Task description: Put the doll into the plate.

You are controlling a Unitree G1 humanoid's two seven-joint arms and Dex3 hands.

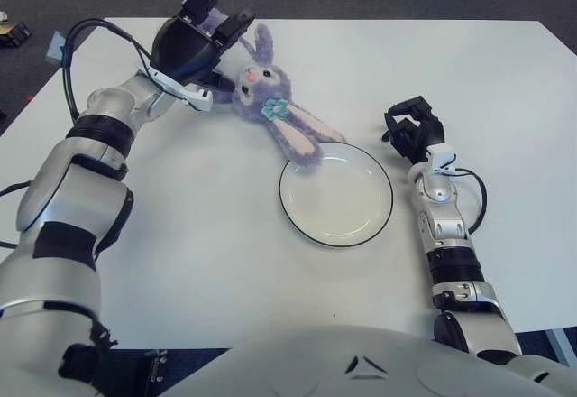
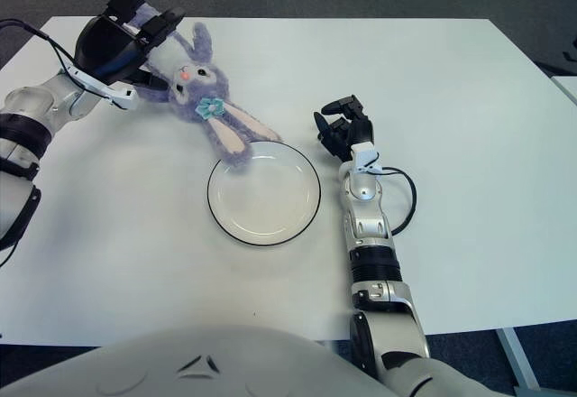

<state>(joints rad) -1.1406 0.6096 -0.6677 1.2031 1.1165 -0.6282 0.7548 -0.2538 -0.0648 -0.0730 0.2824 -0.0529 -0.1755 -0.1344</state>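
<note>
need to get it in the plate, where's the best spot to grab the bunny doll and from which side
Probably the body of the doll, coming from the far left, where the left hand already hovers with fingers spread. The doll lies flat and diagonal, its ears touching the plate rim, so gripping the bulky body end lets it swing in. The right hand shows right of the plate.

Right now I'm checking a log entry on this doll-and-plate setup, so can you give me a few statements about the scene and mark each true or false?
1. The doll lies fully inside the plate. False: its body lies on the table, and only its ears reach the plate's rim.
2. The left hand is at the doll's body end, fingers spread. True.
3. The right hand is holding the plate. False: it shows to the right of the plate, apart from it.
4. The plate holds nothing in its middle. True.
5. The doll is a purple rabbit with a blue flower at its ears. True.
</note>
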